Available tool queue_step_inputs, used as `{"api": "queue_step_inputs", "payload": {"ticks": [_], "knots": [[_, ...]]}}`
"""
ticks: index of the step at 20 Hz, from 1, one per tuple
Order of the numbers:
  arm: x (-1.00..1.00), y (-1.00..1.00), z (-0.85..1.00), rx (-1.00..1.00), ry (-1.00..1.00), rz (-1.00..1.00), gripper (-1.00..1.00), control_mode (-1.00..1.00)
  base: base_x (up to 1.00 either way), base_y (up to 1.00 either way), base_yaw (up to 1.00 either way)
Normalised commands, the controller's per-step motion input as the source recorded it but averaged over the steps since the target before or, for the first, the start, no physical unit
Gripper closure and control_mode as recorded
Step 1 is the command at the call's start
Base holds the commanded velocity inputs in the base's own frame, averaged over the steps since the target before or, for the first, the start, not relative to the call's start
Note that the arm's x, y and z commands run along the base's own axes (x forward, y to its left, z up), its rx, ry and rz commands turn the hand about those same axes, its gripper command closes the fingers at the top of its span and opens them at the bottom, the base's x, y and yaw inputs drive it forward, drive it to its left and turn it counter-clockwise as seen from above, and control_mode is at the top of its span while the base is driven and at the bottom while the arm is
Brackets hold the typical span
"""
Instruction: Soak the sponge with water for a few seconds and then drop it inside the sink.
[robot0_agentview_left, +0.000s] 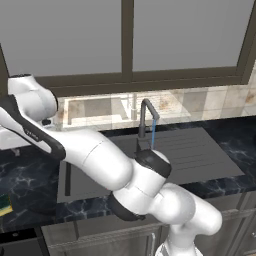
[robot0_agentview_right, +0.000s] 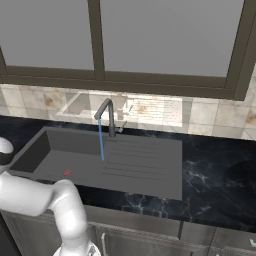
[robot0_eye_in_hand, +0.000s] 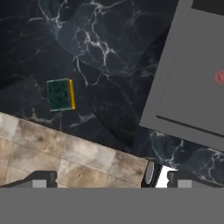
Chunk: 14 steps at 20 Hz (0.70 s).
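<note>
Lying green side up on the marbled table (robot0_eye_in_hand: 109, 57), the sponge (robot0_eye_in_hand: 61, 94) sits at nine o'clock from the sink (robot0_eye_in_hand: 192, 87), well apart. Water (robot0_agentview_right: 101, 140) streams from the faucet (robot0_agentview_right: 107, 116). The pincer (robot0_eye_in_hand: 111, 177) hovers released, fingertips wide; no writing is readable.

Sink (robot0_agentview_right: 145, 172): dark grey matte basin across the middle of the frame, deep bowl at left, ribbed drainboard at right; small red drain mark (robot0_agentview_right: 67, 173) on the bowl floor, lower left. Faucet (robot0_agentview_right: 107, 116): dark curved spout, standing at the sink's back edge, centre-left. Water (robot0_agentview_right: 101, 140): thin light-blue stream falling straight from the spout to the basin floor. Tabletop (robot0_agentview_right: 215, 185): black marbled, surrounding the sink. Tiled backsplash (robot0_agentview_right: 210, 114) and window (robot0_agentview_right: 160, 35) along the upper frame. White arm (robot0_agentview_right: 55, 200) at lower left.
</note>
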Motion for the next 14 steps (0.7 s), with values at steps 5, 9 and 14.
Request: {"api": "queue_step_inputs", "payload": {"ticks": [5, 9, 14], "knots": [[-0.02, 0.07, -0.27, 0.0, 0.0, 0.04, -1.0, -1.0, 0.0, 0.0, 0.0], [-0.09, 0.05, -0.31, 0.0, 0.01, 0.05, -1.0, -1.0, 0.0, 0.0, 0.0], [-0.07, 0.04, -0.38, 0.0, 0.04, 0.06, -1.0, -1.0, 0.0, 0.0, 0.0]]}}
